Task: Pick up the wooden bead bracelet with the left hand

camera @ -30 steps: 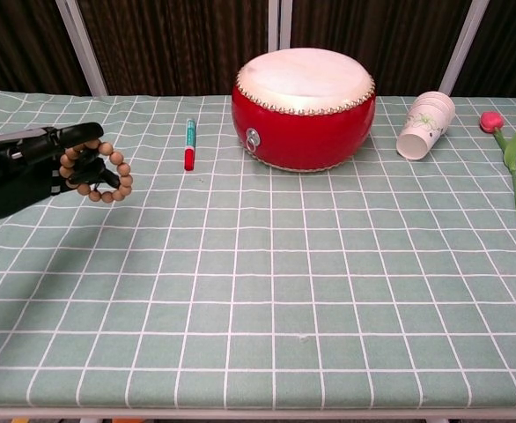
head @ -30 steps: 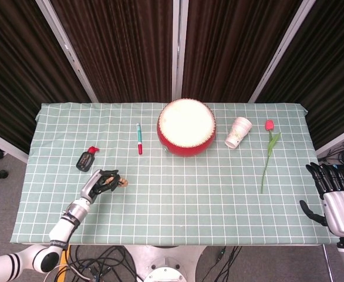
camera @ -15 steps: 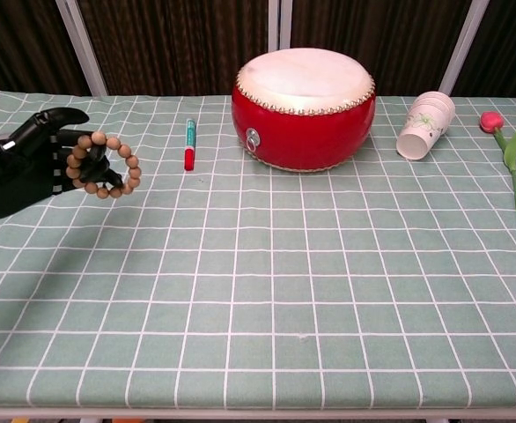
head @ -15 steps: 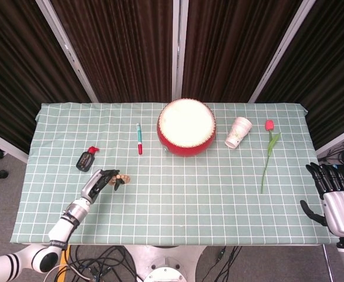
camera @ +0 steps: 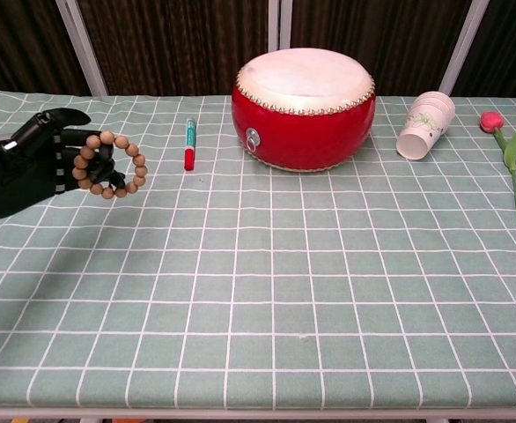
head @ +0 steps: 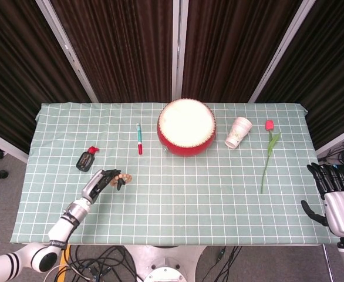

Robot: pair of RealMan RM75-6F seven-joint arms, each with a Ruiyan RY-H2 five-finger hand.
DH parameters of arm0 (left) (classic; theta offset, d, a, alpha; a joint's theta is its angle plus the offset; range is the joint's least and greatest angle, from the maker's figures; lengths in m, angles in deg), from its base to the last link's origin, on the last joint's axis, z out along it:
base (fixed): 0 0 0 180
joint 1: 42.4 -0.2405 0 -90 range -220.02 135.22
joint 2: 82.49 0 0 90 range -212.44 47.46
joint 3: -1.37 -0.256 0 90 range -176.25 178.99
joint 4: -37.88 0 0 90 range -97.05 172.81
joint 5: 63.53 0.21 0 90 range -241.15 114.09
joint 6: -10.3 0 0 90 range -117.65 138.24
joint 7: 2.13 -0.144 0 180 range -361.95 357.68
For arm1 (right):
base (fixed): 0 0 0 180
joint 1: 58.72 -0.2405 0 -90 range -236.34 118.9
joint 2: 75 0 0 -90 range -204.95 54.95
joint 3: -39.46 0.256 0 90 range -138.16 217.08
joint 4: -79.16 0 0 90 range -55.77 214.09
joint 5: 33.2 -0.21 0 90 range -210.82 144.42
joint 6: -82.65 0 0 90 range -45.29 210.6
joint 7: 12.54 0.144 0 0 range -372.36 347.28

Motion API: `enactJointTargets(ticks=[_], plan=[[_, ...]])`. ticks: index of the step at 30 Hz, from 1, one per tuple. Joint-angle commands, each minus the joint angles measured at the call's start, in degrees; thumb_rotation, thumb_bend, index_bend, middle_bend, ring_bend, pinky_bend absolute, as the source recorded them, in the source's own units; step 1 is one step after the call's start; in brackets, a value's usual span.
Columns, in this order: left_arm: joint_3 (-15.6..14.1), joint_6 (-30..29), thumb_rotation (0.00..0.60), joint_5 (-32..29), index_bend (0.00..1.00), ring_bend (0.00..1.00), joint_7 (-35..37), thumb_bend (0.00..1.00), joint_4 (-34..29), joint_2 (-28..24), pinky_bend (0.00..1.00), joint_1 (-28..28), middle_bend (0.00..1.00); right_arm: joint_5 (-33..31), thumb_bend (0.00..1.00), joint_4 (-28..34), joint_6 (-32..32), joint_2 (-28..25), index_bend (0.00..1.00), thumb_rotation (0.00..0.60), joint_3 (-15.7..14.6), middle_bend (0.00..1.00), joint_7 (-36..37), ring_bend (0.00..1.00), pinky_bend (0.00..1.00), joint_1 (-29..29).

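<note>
The fingers of the left hand curl through and around the wooden bead bracelet, holding it up off the tablecloth. In the chest view the ring of round, light-brown beads stands nearly upright at the fingertips, its open middle facing the camera, with dark fingers crossing the loop's left part. The beads look smooth and evenly sized, strung close together; no marking can be read on them. From the head view the bracelet shows only as a small tan cluster at the tip of the left hand, over the table's front-left area.

No legible writing shows anywhere. The paper cup carries a faint greenish pattern too small to read, and the small dark bottle with a red cap has a pale label that cannot be made out.

Beyond the hand, a pen with a teal barrel and red cap lies on the green checked cloth, between the hand and the red drum with its white skin. The cup lies tipped on its side to the drum's right, and a red flower on a long green stem lies near the right edge.

The right hand hangs off the table's right edge, fingers straight and apart, holding nothing.
</note>
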Motion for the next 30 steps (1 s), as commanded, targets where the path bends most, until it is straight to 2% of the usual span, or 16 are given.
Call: enactJointTargets(ticks=[1, 4, 20, 30], plan=[[0.0, 0.1, 0.262, 0.0, 0.59, 0.43, -0.1, 0.52, 0.0, 0.0, 0.09, 0.1, 0.68, 0.0, 0.21, 0.0, 0.1, 0.0, 0.00, 0.600, 0.0, 0.06, 0.1, 0.00, 0.00, 0.0], [0.0, 0.0, 0.313, 0.0, 0.59, 0.43, -0.4, 0.52, 0.1, 0.1, 0.09, 0.1, 0.68, -0.1, 0.21, -0.1, 0.1, 0.0, 0.00, 0.600, 0.1, 0.06, 0.2, 0.00, 0.00, 0.1], [0.0, 0.1, 0.462, -0.2, 0.57, 0.43, -1.0, 0.55, -0.4, 0.0, 0.09, 0.2, 0.67, 0.0, 0.21, -0.3, 0.5, 0.0, 0.00, 0.600, 0.0, 0.06, 0.5, 0.00, 0.00, 0.3], [-0.2, -0.2, 0.467, 0.3, 0.56, 0.43, -0.3, 0.72, -0.6, 0.0, 0.09, 0.1, 0.65, 0.1, 0.21, -0.4, 0.7, 0.0, 0.00, 0.600, 0.0, 0.06, 0.9, 0.00, 0.00, 0.5]])
